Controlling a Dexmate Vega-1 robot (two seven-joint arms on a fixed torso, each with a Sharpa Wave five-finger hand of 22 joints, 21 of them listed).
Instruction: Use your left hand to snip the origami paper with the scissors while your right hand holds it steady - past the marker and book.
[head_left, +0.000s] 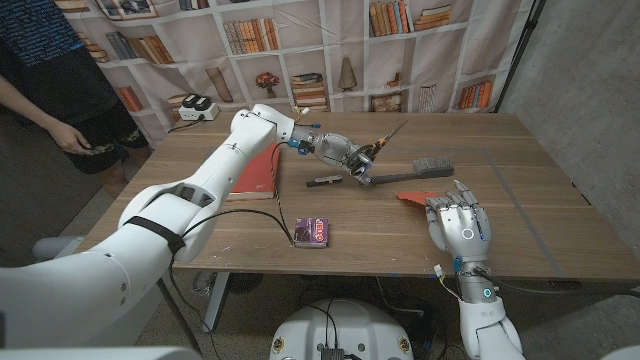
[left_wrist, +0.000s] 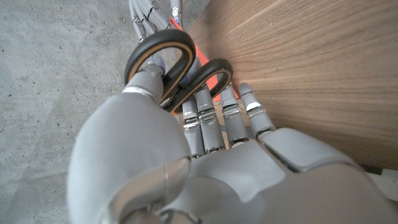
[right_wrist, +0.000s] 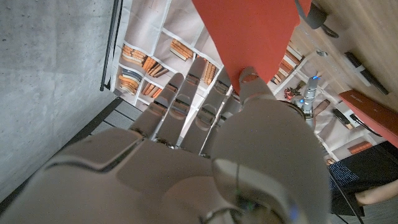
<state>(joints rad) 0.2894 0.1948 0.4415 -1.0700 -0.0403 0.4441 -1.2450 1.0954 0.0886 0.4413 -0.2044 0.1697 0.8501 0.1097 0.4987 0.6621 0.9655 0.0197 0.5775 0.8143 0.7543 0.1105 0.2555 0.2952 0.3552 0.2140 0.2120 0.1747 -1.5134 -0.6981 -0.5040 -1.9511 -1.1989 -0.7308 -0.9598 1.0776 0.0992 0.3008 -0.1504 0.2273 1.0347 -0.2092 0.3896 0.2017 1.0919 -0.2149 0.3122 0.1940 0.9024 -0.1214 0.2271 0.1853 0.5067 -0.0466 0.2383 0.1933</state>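
The left hand (head_left: 345, 152) already has the scissors (head_left: 383, 140): in the left wrist view its fingers (left_wrist: 200, 118) are threaded through the 2 black handle loops (left_wrist: 180, 65) and closed on them, and in the head view the blades point up and away, held in the air above the middle of the wooden table (head_left: 540, 215). The right hand (head_left: 460, 222) is near the front right of the table with the red origami paper (head_left: 410, 196) at its fingertips; the right wrist view shows the sheet (right_wrist: 249, 31) pinched at one edge between thumb and fingers, the remaining fingers straight and close together. So pickup and steadying look done, while the cut itself is not: scissors and paper are well apart, and the sheet's visible edges show no snip (judging from these pictures only). What is left, I judge, is to bring the blades across to the paper, open them over a free edge and close them. The marker (head_left: 324, 181) and the red book (head_left: 256, 172) lie by the left arm, a dark brush-like tool (head_left: 415, 171) between the hands, and a small purple packet (head_left: 312, 232) near the front edge; its print is too small to read, and no brand or writing is legible elsewhere.
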